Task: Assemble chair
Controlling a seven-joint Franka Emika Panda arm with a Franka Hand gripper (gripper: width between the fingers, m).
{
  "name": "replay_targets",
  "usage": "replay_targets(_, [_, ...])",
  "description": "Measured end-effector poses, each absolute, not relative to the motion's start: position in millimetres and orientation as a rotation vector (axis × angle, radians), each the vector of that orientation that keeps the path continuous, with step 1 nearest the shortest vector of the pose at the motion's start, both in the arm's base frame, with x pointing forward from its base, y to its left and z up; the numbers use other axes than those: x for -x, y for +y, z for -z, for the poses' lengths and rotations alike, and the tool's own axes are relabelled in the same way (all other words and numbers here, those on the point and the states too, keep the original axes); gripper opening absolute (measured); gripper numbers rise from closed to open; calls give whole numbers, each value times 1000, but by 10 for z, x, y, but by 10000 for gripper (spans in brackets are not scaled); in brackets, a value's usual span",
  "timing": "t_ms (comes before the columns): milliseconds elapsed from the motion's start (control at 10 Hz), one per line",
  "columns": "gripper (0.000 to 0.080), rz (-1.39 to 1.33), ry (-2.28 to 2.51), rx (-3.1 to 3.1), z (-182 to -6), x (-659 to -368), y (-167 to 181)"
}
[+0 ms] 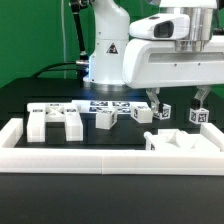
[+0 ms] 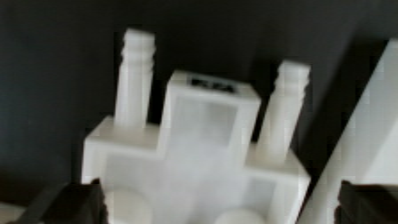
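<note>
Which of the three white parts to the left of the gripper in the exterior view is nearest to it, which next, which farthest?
1. Small white part, just to the exterior view's left of the gripper.
2. Tagged white part, at mid-table.
3. Wide slotted part, far at the exterior view's left.

white glossy rounded arm (image 1: 108, 50), black cables (image 1: 76, 40), dark pincer (image 1: 180, 108) fingers

Six white chair pieces (image 1: 57, 121) (the leftmost cluster may be two), one border frame (image 1: 80, 153), one marker board (image 1: 105, 103), two fingers (image 1: 198, 113), one black surface (image 1: 120, 133).
</note>
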State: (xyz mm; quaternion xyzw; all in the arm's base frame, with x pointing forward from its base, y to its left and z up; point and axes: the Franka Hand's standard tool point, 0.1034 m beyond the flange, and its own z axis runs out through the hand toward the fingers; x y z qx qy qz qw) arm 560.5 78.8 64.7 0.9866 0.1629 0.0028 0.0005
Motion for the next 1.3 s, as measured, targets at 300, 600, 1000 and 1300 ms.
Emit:
replay_targets(300, [649,-11,511,-3099,-643,-5617,781])
replay_targets(600, [649,-54,486,-3110,-602,-5200,739])
replay_targets(1000, [649,-19,482,-3110,-543,-4901,660])
replay_targets(1300, [649,-10,480,-3112,-494,-4877,571])
